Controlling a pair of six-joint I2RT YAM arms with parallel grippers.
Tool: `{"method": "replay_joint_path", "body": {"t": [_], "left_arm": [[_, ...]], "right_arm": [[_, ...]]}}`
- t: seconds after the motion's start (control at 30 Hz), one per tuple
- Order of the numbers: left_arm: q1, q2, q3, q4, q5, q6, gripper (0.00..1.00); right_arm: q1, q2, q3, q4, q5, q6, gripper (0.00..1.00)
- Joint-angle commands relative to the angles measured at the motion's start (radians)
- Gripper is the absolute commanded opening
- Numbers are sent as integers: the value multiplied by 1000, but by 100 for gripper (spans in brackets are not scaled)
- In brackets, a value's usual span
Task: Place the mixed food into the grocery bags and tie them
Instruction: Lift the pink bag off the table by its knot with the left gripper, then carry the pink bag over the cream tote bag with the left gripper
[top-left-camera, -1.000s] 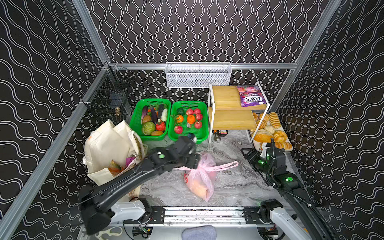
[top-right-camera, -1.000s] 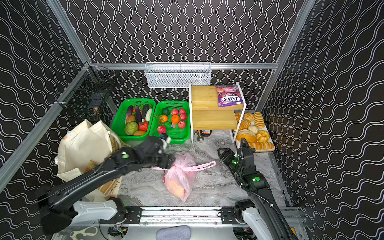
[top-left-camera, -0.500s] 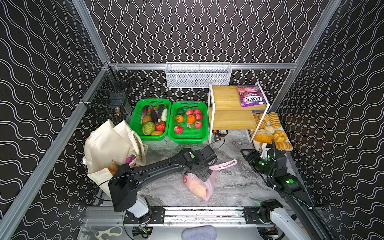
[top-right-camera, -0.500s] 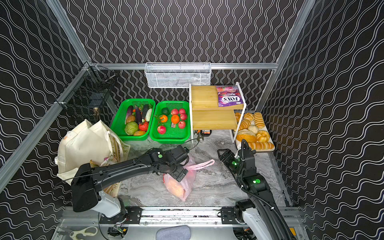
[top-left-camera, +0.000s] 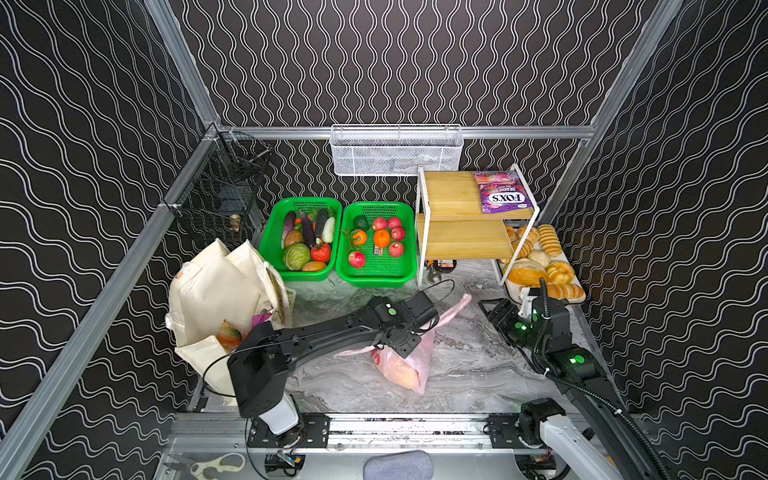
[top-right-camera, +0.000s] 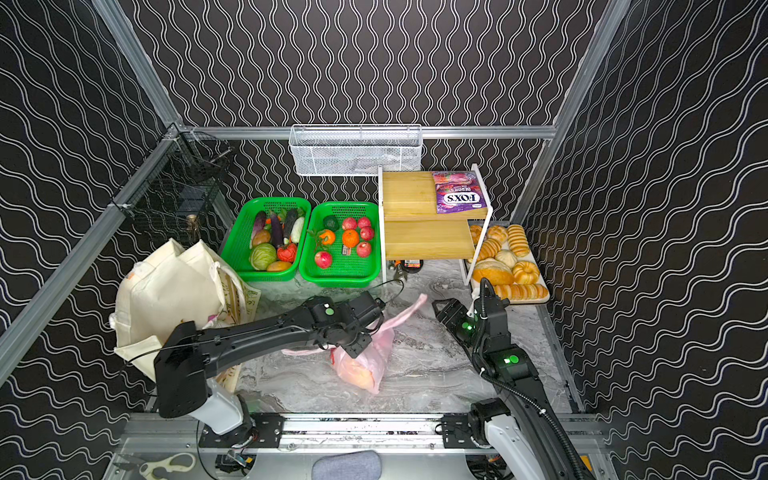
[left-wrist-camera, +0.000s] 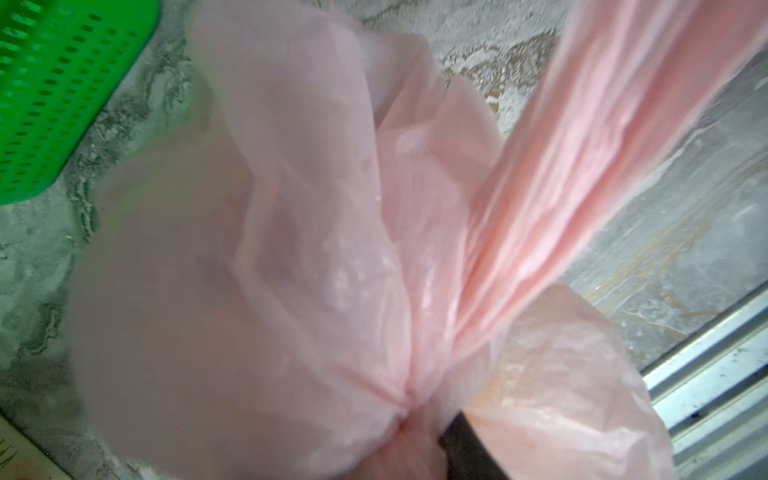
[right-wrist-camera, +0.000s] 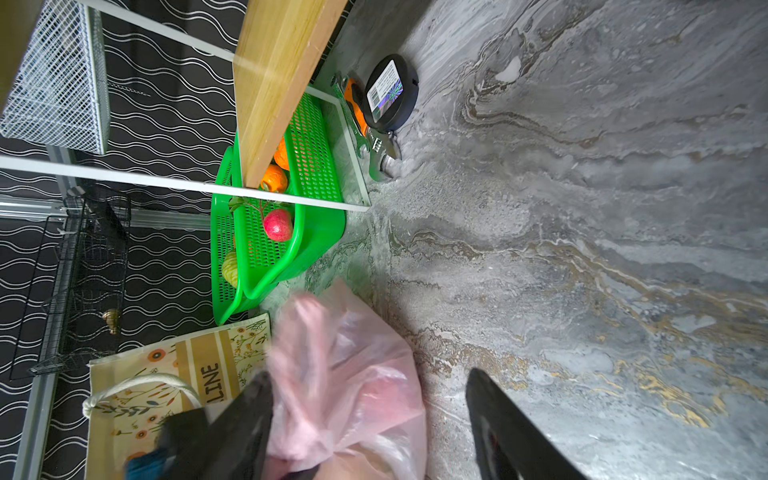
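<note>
bag (top-left-camera: 409, 365): thin, crinkled, translucent pink; contents blurred.
left gripper (top-left-camera: 407, 343): pinched on bag's gathered neck; fingertips mostly buried.
right gripper (right-wrist-camera: 370, 374): right of bag, spread wide, empty.

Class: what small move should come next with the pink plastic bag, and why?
Probably the left gripper should lift the bag by its neck while the right gripper stays put. Its jaws stand open and empty, the handle stretches toward it, and the left gripper seems to pinch the pink plastic bag at its gathered neck; the neck looks already knotted, so lifting needs no second grip.
</note>
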Motion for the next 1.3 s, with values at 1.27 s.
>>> {"method": "replay_joint_path", "body": {"t": [1.27], "left_arm": [[431, -472, 385, -50, -404, 420, 0]], "right_arm": [[72, -41, 119, 153, -64, -260, 71]]}}
